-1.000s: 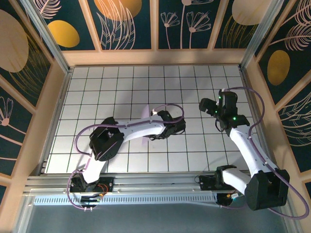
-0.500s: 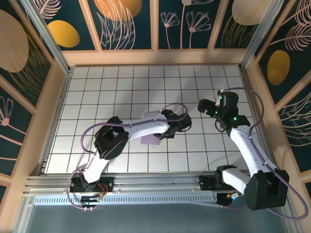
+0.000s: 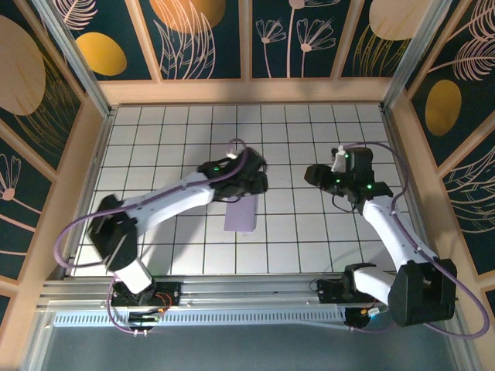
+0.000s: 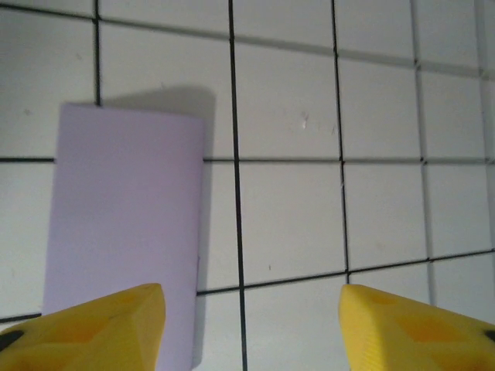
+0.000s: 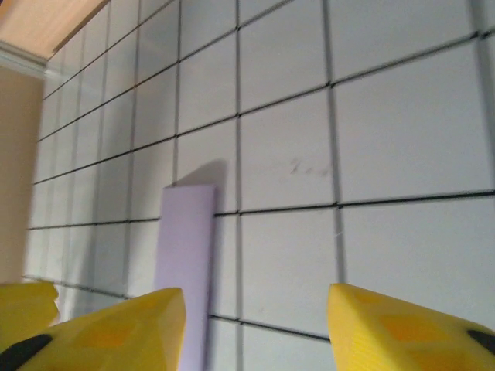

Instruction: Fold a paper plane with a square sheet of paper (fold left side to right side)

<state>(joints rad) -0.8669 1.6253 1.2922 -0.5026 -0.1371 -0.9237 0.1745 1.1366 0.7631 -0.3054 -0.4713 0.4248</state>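
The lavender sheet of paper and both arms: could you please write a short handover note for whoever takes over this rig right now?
Left gripper: jaws apart, nothing between them, well above the sheet.
Right gripper: jaws apart, empty, off to the right of the sheet and facing it.
Sheet of paper: lies flat on the table as a narrow rectangle, held by neither arm.
Done: the left-to-right half fold, judging by its shape.
Left: all later folds; there is no pointed dart shape yet.
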